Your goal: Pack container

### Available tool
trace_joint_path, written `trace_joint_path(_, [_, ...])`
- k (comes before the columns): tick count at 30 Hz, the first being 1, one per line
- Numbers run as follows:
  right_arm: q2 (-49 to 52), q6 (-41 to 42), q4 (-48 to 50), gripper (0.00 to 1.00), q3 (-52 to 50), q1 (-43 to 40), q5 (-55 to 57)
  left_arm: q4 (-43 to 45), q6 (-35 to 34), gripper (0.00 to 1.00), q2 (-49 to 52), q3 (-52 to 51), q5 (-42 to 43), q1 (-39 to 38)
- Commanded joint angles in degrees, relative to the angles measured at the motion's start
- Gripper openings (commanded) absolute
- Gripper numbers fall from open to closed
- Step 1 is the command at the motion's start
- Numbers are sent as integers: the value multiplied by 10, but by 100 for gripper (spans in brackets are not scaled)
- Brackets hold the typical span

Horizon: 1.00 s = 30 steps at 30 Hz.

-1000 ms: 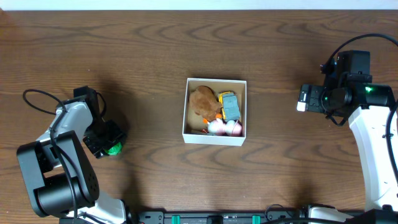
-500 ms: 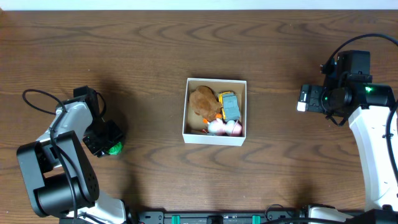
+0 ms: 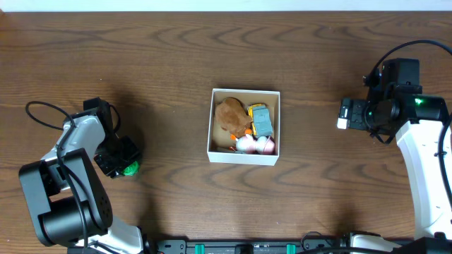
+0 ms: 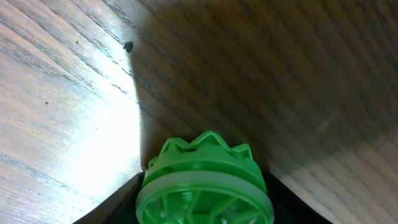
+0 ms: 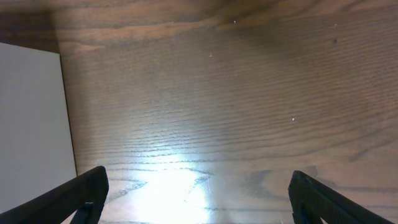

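At left — left gripper (image 3: 123, 164) low, clasping toy (image 4: 204, 183)

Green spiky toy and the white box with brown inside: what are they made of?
The green ridged toy looks like glossy moulded plastic: smooth, shiny rims. The square white-walled box seems cardboard, matte: thin flat walls, brown papery inside.

Dark brown wood-grain table (image 3: 169, 85), two items on its surface.

The container (image 3: 242, 159) stands flat near the middle of the table, its white walls square to the table edges, with bare wood on all sides. A green toy (image 3: 129, 168) with a ribbed, toothed rim lies well apart from it, toward the left near edge; whether it fully rests on the wood cannot be told. Lamp glare marks the grain in both wrist views.
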Motion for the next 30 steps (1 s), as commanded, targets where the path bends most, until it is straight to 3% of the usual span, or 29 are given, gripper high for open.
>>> trace_joint_path(1, [4, -7, -2, 94, 1, -1, 1, 1, -3, 43, 12, -13, -22, 0])
trace_joint_path(5, [4, -7, -2, 94, 1, -1, 1, -1, 2, 35, 8, 0, -22, -1])
trace_joint_path(10, [4, -7, 0, 94, 1, -1, 1, -37, 10, 19, -23, 60, -22, -13])
trace_joint_path(12, [4, -7, 0, 93, 1, -1, 1, -59, 19, 7, -43, 96, -22, -26])
trace_joint_path(17, [4, -7, 3, 93, 1, -1, 1, -111, 38, 6, -113, 213, -22, -98])
trace_joint_path(21, [4, -7, 7, 94, 1, -1, 1, -115, 82, 6, -165, 277, -22, -198])
trace_joint_path(30, [4, -7, 11, 94, 1, -1, 1, -63, 165, 6, -174, 279, -22, -471])
